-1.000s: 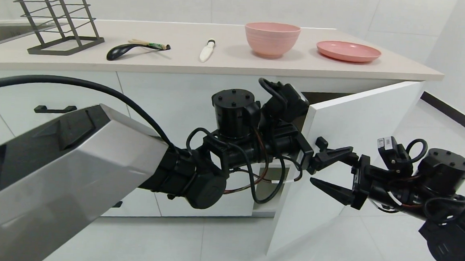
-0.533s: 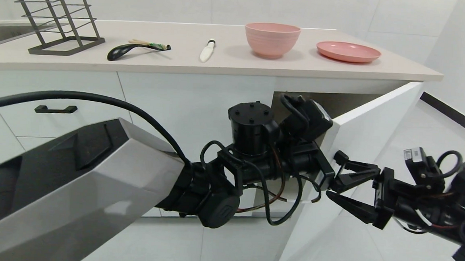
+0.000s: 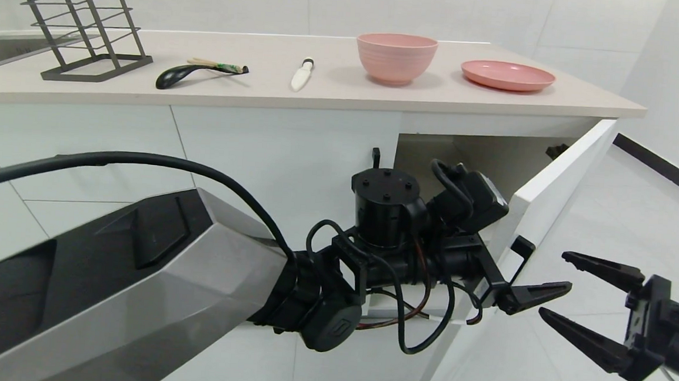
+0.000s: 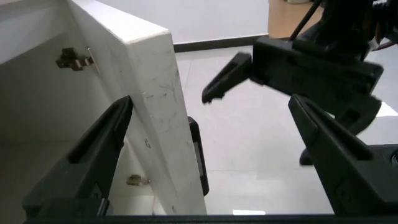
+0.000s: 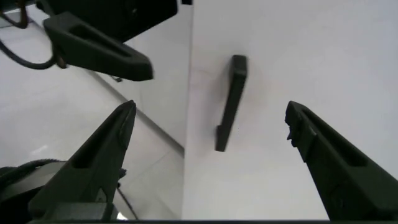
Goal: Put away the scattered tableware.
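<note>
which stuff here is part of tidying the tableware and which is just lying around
For the job: bowl, plate, spoon, chopsticks and knife, all on the counter; the open cabinet door.
Just there: rack, sink.

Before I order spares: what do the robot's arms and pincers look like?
The left arm has a faceted silver-grey shell with black insets, a thick black cable, and black cylindrical joints with looped black and red wires. The right arm is black. The left pincer and right pincer each have two tapered, pointed black fingers.
</note>
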You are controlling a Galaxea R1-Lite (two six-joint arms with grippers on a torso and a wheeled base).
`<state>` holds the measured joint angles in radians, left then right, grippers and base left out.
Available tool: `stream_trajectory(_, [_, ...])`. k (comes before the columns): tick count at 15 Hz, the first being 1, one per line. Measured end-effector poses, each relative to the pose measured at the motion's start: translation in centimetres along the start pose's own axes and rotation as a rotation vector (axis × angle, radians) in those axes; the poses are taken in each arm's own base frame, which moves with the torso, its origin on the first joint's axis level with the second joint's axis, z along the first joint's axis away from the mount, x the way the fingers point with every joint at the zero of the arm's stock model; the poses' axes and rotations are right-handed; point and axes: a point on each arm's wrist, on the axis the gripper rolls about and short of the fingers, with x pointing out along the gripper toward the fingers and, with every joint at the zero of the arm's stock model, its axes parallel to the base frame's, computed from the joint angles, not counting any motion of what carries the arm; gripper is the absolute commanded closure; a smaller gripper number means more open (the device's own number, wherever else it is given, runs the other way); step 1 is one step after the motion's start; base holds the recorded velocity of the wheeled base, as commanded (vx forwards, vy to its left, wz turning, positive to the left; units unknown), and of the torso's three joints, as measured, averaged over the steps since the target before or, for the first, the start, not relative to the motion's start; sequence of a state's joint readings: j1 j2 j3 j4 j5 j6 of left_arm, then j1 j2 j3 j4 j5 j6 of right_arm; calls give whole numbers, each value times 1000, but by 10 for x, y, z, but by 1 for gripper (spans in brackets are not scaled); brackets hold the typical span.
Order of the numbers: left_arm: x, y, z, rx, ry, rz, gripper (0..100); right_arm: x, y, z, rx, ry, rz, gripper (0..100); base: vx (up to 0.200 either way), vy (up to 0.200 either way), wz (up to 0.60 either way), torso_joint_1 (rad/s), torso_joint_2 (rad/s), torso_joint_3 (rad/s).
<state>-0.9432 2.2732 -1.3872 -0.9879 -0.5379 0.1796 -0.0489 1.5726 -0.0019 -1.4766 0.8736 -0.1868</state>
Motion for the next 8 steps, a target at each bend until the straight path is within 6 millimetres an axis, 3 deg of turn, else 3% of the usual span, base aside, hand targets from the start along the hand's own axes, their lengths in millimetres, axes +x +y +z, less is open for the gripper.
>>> stream_trajectory(8, [3,3,-4,4,-6,8,0,-22,19,35,-184,-138,-7,0,0,0,0,0,0,0])
